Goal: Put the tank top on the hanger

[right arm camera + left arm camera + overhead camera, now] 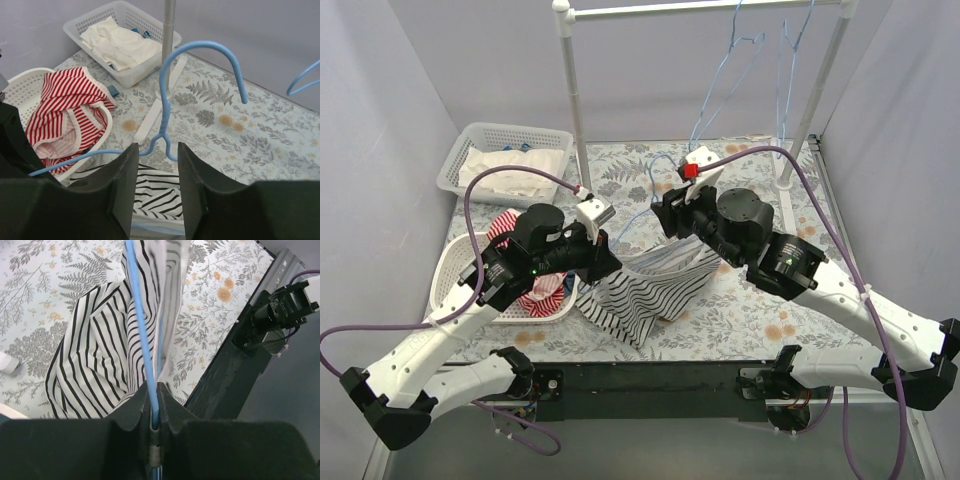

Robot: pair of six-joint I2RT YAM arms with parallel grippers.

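Observation:
The striped tank top (640, 290) lies bunched on the floral table between my two grippers, partly lifted at its right end. My left gripper (605, 262) is shut on the pale-blue hanger wire (142, 315), which runs up from the jaws (153, 385) along the tank top (95, 360). My right gripper (670, 222) is opening, with the striped cloth (157, 192) in view beyond its parted fingers (156, 150). The hanger's hook and neck (165, 100) stand up just beyond those fingers. One hanger arm runs left toward the basket.
A white basket (450, 260) with a red-and-white striped garment (545, 290) sits at the left, beside my left arm. A second basket (500, 140) with white cloth is at the back left. The rack post (572, 90) and two hanging hangers (730, 60) stand behind.

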